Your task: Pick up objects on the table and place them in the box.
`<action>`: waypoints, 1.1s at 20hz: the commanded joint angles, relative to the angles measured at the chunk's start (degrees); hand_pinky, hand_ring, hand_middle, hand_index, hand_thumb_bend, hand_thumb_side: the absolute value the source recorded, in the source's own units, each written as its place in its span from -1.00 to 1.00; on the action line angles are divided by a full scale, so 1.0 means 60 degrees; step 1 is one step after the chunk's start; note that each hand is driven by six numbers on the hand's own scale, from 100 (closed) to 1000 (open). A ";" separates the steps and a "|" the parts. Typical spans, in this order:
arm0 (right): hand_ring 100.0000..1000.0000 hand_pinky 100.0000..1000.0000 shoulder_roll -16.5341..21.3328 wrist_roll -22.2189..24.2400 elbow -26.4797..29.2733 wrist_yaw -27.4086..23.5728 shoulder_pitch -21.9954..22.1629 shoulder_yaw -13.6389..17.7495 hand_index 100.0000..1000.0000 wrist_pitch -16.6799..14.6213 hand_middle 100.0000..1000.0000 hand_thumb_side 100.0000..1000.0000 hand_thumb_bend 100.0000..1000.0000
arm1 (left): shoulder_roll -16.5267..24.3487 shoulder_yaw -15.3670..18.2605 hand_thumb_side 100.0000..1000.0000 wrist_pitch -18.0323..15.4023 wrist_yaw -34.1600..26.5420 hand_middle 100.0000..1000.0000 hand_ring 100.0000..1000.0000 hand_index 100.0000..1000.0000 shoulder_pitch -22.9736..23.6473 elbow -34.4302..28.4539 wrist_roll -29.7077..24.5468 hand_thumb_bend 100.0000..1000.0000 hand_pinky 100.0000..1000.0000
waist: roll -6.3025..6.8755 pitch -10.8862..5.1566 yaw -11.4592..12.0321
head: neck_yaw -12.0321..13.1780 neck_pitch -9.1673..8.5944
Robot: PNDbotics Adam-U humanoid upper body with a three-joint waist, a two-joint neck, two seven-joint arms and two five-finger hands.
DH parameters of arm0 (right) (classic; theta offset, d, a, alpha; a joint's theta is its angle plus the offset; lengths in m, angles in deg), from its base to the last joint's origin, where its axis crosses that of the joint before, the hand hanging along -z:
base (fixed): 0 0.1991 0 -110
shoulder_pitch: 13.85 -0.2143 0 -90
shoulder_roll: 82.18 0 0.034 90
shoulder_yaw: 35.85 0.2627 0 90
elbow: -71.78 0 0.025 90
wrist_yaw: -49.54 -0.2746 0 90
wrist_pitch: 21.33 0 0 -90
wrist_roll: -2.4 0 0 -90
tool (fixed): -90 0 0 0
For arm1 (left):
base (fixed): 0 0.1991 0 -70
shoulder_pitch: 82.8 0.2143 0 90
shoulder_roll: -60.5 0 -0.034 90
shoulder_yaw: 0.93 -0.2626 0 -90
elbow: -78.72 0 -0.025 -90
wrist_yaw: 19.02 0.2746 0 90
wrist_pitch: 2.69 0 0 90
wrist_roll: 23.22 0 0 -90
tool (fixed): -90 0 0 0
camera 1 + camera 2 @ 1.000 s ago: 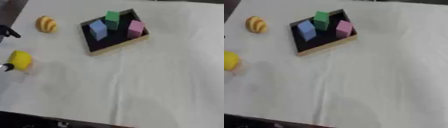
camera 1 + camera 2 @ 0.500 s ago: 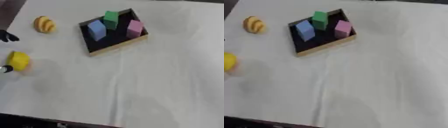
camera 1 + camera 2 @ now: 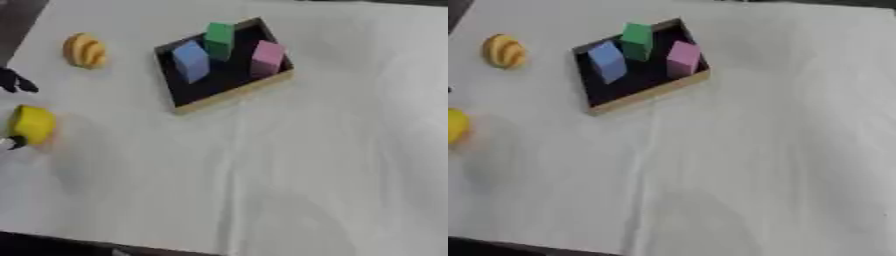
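At the far left edge of the left eye view, the left hand [image 3: 12, 82] shows only as a dark sliver of fingertips, and I cannot tell whether it is released, clenched or grasping anything. Just below it a yellow block [image 3: 32, 125] lies on the white worktop [image 3: 289, 170], with a small dark-and-pale tip at its lower left that may be another part of the hand; I cannot tell if it touches the block. The right hand shows in neither view.

Further in, an orange ridged piece [image 3: 85, 50] lies near the worktop's far left corner, apart from everything else. To its right stands the box [image 3: 229, 98], a shallow black tray with a pale wooden rim, set askew. Inside it stand a blue block [image 3: 191, 61], a green block [image 3: 219, 38] and a pink block [image 3: 266, 57], each upright or slightly tilted, the green one toward the far corner.

By my reading, two things remain to be boxed: the yellow block and the orange piece. The yellow block is the likely next pick, and it is the risky one. It sits close to the worktop's left edge, and a block nudged by fingers closing off-centre could slide away or drop off. The box is also fairly full, so a block let go onto the standing blocks could topple them or bounce out over the low rim.
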 commanded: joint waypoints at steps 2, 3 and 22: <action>0.74 0.86 0.0212 0.0015 0.0006 -0.0071 -0.0110 0.0131 0.65 -0.0064 0.72 0.19 -1.00 | 0.0207 -0.0022 -1.00 -0.0138 0.0326 0.59 0.64 0.72 -0.0160 0.0141 -0.0107 -0.04 0.67 | -0.0042 -0.0051 -0.0020 | 0.0052 -0.0103; 0.74 0.86 0.0207 0.0017 0.0001 -0.0076 -0.0109 0.0130 0.65 -0.0071 0.72 0.19 -1.00 | 0.0196 -0.0044 -1.00 -0.0157 0.0432 0.60 0.64 0.73 -0.0172 0.0182 -0.0138 -0.02 0.67 | -0.0041 -0.0047 -0.0025 | 0.0059 -0.0106; 0.74 0.86 0.0169 -0.0042 -0.0066 -0.0137 -0.0010 0.0141 0.65 -0.0100 0.72 0.20 -1.00 | -0.0027 -0.0256 -1.00 -0.0216 0.0486 0.24 0.34 0.34 -0.0257 0.0045 0.0525 -0.83 0.36 | -0.0020 -0.0023 -0.0038 | 0.0062 -0.0095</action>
